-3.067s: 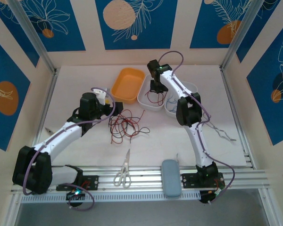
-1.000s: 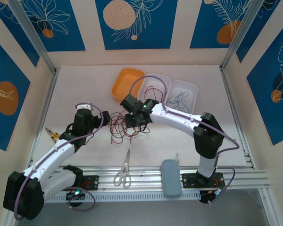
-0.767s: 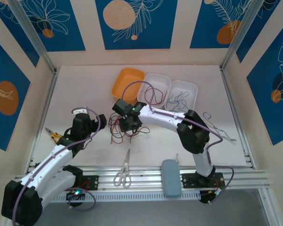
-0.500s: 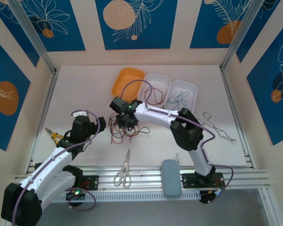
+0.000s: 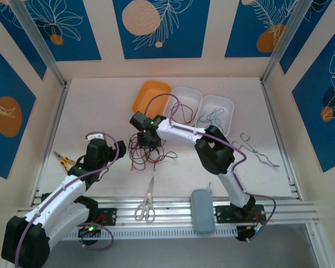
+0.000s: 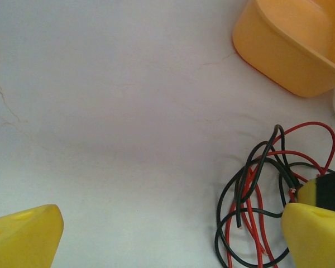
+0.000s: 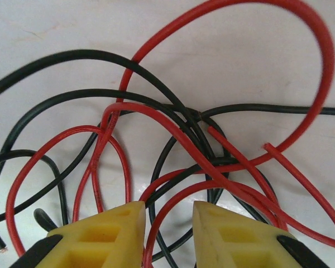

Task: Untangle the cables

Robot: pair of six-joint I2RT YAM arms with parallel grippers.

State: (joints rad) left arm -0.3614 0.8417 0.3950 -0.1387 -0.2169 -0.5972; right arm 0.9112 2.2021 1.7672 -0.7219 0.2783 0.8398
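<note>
Finds the cables (image 5: 148,152), red and black, tangled mid-table just in front of the orange tray (image 5: 149,99). Has the right gripper (image 7: 168,215) down on the heap, fingers narrowly apart, red strands running into the gap. Holds the left gripper (image 6: 173,237) spread wide at the tangle's left edge.

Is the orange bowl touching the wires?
Apart. The left wrist view shows a strip of bare white table between the orange bowl and the wires.
</note>
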